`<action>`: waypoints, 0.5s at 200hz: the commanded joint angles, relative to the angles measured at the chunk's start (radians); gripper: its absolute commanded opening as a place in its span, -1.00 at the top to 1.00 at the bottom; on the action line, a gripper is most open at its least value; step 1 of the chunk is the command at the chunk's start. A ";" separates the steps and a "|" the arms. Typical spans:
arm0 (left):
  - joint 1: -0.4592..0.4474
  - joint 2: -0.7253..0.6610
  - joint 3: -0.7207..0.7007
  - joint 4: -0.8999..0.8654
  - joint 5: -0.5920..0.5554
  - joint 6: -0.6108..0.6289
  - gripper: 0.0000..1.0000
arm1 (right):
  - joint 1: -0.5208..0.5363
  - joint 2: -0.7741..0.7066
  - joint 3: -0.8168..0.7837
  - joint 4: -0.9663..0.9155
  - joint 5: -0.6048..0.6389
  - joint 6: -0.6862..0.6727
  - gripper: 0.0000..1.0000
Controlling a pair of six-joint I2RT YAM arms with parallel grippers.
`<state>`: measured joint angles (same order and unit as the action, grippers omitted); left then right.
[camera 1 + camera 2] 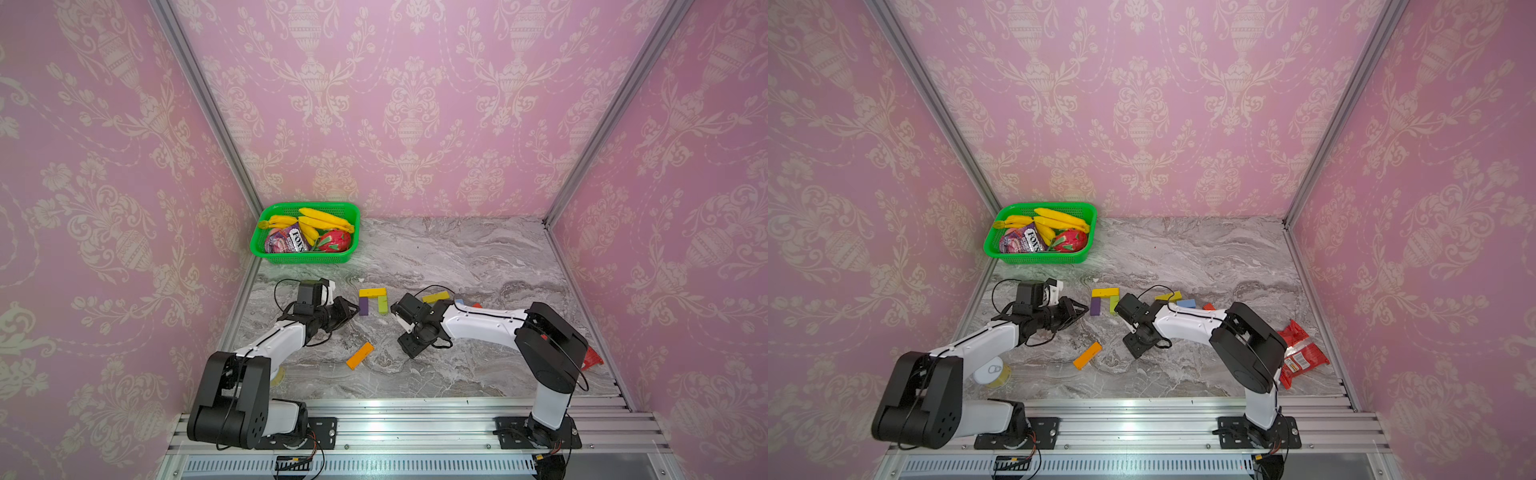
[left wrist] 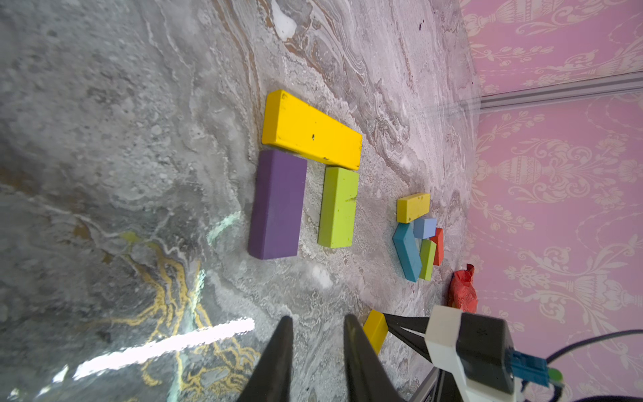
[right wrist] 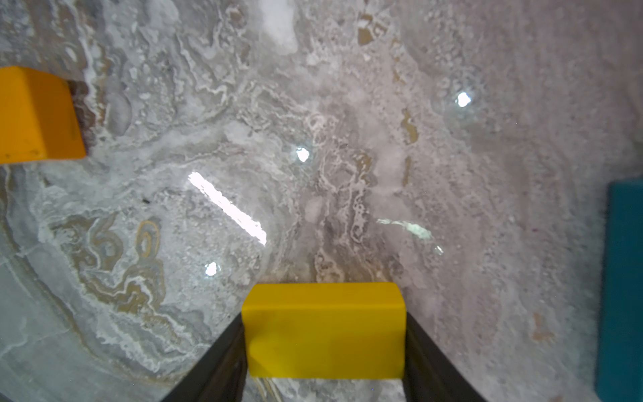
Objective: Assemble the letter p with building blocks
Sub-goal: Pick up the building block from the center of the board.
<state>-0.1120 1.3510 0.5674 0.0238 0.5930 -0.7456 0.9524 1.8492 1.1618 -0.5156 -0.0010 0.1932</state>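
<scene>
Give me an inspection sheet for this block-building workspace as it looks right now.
Surface: grey marble tabletop, glossy with glare spots.
Job's things: yellow block capping purple block and lime block, all flat; orange block loose in front; spare blocks piled by the right arm.
Clutter: green basket holding bananas and a packet; red packet; can.
Grippers: left gripper slightly open, empty; right gripper closed on a second yellow block.
Cables: black cable loops at both wrists, no snag seen.
Surroundings: pink patterned walls; aluminium frame.
</scene>
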 commanded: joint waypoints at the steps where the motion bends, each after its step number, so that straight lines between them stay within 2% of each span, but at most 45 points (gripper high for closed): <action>1: 0.010 -0.026 0.002 -0.030 -0.011 0.013 0.43 | 0.010 0.047 0.011 -0.026 0.036 0.022 -0.06; 32: 0.011 -0.043 0.005 -0.058 -0.042 0.026 0.43 | 0.011 0.054 0.086 -0.017 0.055 0.076 0.05; 73: 0.011 -0.051 0.010 -0.078 -0.060 0.040 0.43 | 0.011 0.128 0.273 -0.068 0.096 0.180 0.06; 100: 0.013 -0.055 0.007 -0.082 -0.066 0.043 0.43 | 0.009 0.171 0.343 -0.075 0.095 0.247 0.06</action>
<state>-0.1112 1.3151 0.5674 -0.0261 0.5552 -0.7338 0.9565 1.9804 1.4445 -0.5426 0.0692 0.3473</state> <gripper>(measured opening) 0.284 0.659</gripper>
